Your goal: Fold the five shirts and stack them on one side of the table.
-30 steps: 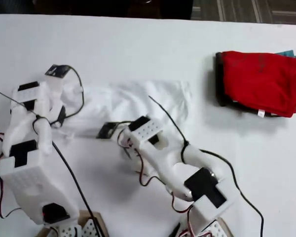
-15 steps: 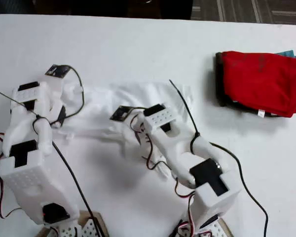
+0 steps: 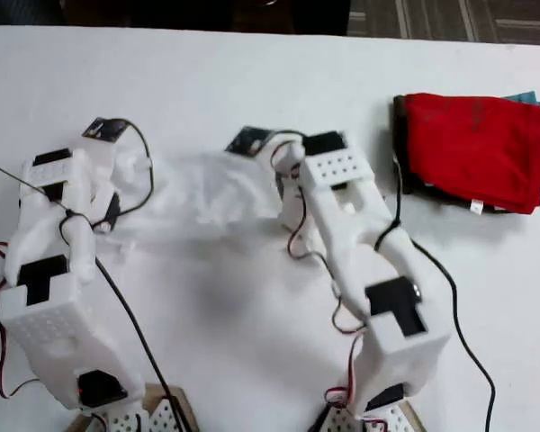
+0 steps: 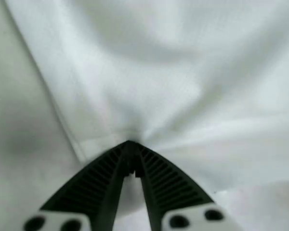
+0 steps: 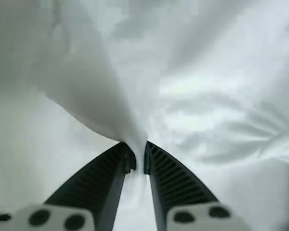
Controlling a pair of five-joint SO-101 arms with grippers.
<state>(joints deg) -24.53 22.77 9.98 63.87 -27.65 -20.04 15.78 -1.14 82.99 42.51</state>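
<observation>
A white shirt point(image 3: 207, 189) lies crumpled on the white table point(image 3: 252, 81) between the two arms. My left gripper point(image 4: 131, 159) is shut on a hem of the white shirt point(image 4: 149, 82) at its left end. My right gripper point(image 5: 136, 161) is shut on a pinched ridge of the white shirt point(image 5: 192, 96) at its right end, lifted off the table. In the high view the right arm point(image 3: 342, 198) stretches far forward. A folded stack with a red shirt point(image 3: 477, 148) on top, over dark and teal ones, sits at the far right.
The left arm point(image 3: 58, 243) stands at the table's left, with black cables looping over the cloth. The table's far edge point(image 3: 252, 31) borders a dark floor. Open white tabletop lies in front of the shirt and behind it.
My right arm has swung away from me and to the right, pulling the near part of the white shirt up and over. The left arm has stayed where it was.
</observation>
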